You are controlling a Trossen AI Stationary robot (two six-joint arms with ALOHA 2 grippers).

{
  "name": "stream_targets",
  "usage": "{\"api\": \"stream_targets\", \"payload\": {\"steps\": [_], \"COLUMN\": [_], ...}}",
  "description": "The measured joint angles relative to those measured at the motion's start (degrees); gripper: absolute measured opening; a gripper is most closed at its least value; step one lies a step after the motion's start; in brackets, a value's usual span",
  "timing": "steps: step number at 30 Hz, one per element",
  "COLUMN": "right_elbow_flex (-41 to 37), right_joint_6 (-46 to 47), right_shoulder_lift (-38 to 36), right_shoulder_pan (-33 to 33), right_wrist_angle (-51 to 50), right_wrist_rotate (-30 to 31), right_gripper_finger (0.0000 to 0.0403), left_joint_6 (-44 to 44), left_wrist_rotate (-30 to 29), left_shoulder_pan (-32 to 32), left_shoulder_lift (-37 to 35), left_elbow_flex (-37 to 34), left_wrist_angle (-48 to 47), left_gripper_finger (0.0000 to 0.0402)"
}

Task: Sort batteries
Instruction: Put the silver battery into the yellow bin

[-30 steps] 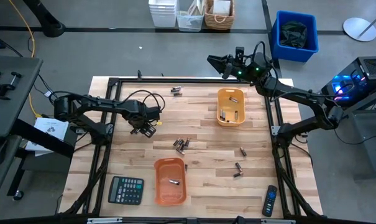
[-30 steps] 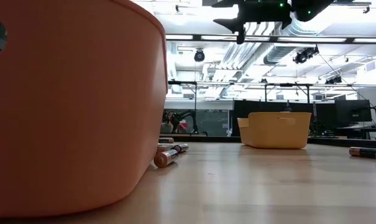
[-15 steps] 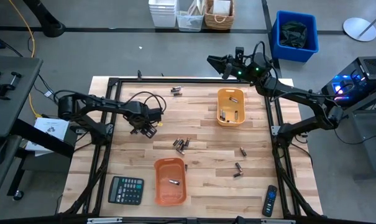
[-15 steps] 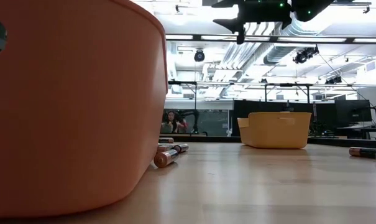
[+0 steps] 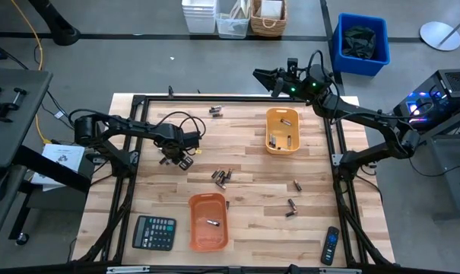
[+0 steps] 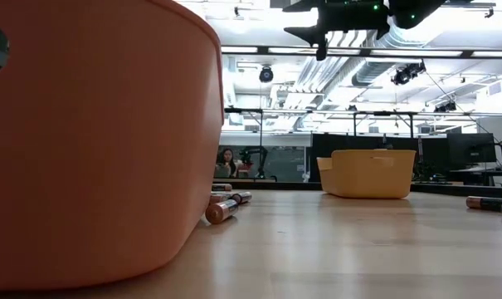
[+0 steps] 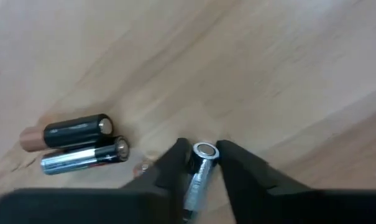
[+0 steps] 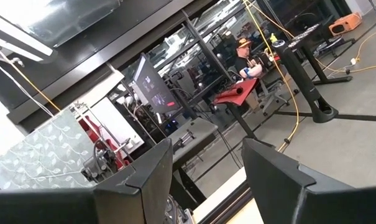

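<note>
Jaws of the left gripper [image 7: 203,163] are closed narrowly around a silvery battery [image 7: 200,167], which lies between the two dark fingers in the left wrist view; its lower part is cut off at the bottom of that frame. In the high view this gripper [image 5: 182,160] sits left of centre over the bench [image 5: 245,144], and the held battery cannot be made out there. Jaws of the right gripper [image 8: 206,168] stand wide apart with nothing between them; in the high view the gripper [image 5: 264,76] hangs past the bench's upper edge, at upper centre of the frame.

Two more batteries [image 7: 82,142] lie side by side on the wood at the left of the left wrist view. In the high view a small cluster of batteries [image 5: 222,177] lies at the centre of the frame, with others scattered to the lower right and near the top edge of the bench. A yellow tray [image 5: 282,130] at upper right holds several, and an orange tray [image 5: 207,222] at lower centre holds one. A calculator [image 5: 153,232] sits at lower left and a remote control [image 5: 331,245] at lower right.

In the low view the orange tray's wall [image 6: 101,133] fills the left half of the frame and hides most of the bench behind it.
</note>
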Motion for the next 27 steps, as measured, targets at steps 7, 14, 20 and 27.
{"api": "stream_targets", "payload": {"steps": [7, 14, 20, 27], "right_elbow_flex": [0.0, 0.0, 0.0, 0.0], "right_joint_6": [-0.73, 0.48, 0.56, 0.56], "right_shoulder_lift": [0.0, 0.0, 0.0, 0.0], "right_shoulder_pan": [0.0, 0.02, 0.0, 0.0], "right_wrist_angle": [-0.05, 1.17, 1.21, 1.09], "right_wrist_rotate": [0.0, -0.07, -0.26, -1.42], "right_gripper_finger": [0.019, 0.019, 0.019, 0.019], "left_joint_6": [1.78, 5.91, 6.71, 12.98], "left_wrist_rotate": [2.45, 4.14, 4.92, 13.61], "left_shoulder_pan": [0.32, -0.54, -5.02, -17.96], "left_shoulder_lift": [-2.83, -13.65, -24.74, -31.6], "left_elbow_flex": [0.36, 5.22, 7.47, 7.58], "left_wrist_angle": [2.46, 6.4, 8.87, 14.96], "left_gripper_finger": [0.0029, 0.0029, 0.0029, 0.0029]}}
